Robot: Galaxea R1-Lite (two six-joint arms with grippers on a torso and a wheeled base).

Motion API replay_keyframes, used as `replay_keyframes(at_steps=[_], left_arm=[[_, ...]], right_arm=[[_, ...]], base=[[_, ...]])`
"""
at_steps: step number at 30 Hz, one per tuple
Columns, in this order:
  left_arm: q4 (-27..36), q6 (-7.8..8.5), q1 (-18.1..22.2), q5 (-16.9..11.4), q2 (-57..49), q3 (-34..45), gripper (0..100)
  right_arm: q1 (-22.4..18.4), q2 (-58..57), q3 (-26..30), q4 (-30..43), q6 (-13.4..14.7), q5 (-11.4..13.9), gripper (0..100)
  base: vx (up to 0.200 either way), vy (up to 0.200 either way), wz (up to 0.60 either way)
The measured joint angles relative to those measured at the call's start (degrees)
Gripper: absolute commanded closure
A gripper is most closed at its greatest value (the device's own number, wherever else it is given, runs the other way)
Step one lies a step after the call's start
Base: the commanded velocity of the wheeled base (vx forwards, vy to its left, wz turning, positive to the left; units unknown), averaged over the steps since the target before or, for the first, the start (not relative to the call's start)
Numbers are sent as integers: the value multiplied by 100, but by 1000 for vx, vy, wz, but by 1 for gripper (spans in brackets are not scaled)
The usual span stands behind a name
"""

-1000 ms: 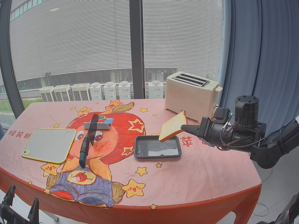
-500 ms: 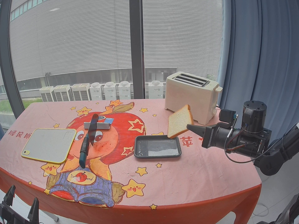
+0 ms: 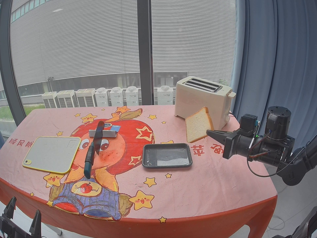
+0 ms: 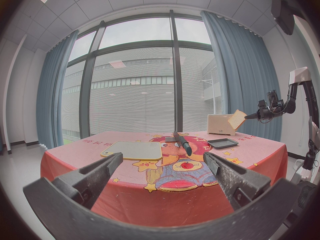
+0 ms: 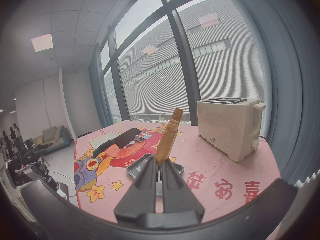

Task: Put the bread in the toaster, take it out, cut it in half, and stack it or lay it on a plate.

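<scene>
- Bread (image 3: 198, 124), 1 slice with a brown crust, is held in the air, clear of the table. It stands nearly upright with a slight lean. In the head view it overlaps the lower front face of the toaster (image 3: 203, 101), beyond the far right corner of the black tray (image 3: 144, 156).
- Right gripper (image 3: 208, 132) has its fingers pressed together on the lower edge of the slice. In the right wrist view the slice (image 5: 169, 135) is seen edge-on, rising from between the 2 fingers (image 5: 148, 180).
- Toaster: cream-coloured, at the far right of the table, with 2 slots opening upward. Its lever sits high on the end face. The slice is outside the slots and lower than them.
- Black tray: shallow and rectangular, flat on the tablecloth (image 3: 211, 185), nearer the robot than the toaster.
- Knife (image 3: 90, 152): dark handle towards the robot, blade propped on a small grey block (image 3: 103, 133), left of the tray.
- Cutting board (image 3: 51, 153): pale with a yellow rim, flat at the left of the table, just beside the knife.
- Left gripper (image 4: 162, 157): fingers spread wide with nothing between them, held low and short of the table's near edge, well apart from the slice (image 4: 237, 119).
</scene>
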State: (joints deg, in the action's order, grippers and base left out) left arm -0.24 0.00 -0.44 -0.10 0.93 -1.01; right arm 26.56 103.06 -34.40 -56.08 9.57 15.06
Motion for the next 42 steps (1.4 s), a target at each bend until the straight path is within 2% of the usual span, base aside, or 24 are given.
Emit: replay_keyframes(at_steps=[3, 7, 13, 20, 29, 42], left_arm=[[0, 0, 0, 2, 0, 0, 0], [0, 0, -5, 0, 0, 0, 0], [2, 0, 0, 0, 0, 0, 0], [0, 0, 0, 0, 0, 0, 0], [2, 0, 0, -4, 0, 0, 0], [2, 0, 0, -6, 0, 0, 0]], right_arm=[[-85, -17, 41, -4, -121, 101, 100], [-291, -41, 102, -30, -478, 468, 100], [-667, -78, 254, -435, -761, 881, 100], [-1182, -24, 318, -688, -1285, 1440, 100], [-1467, 41, 34, -663, -1324, 1636, 100], [-1665, 396, -995, -367, -1318, 1699, 100]], base=[[0, 0, 0], [0, 0, 0], [0, 0, 0], [0, 0, 0], [0, 0, 0], [0, 0, 0]])
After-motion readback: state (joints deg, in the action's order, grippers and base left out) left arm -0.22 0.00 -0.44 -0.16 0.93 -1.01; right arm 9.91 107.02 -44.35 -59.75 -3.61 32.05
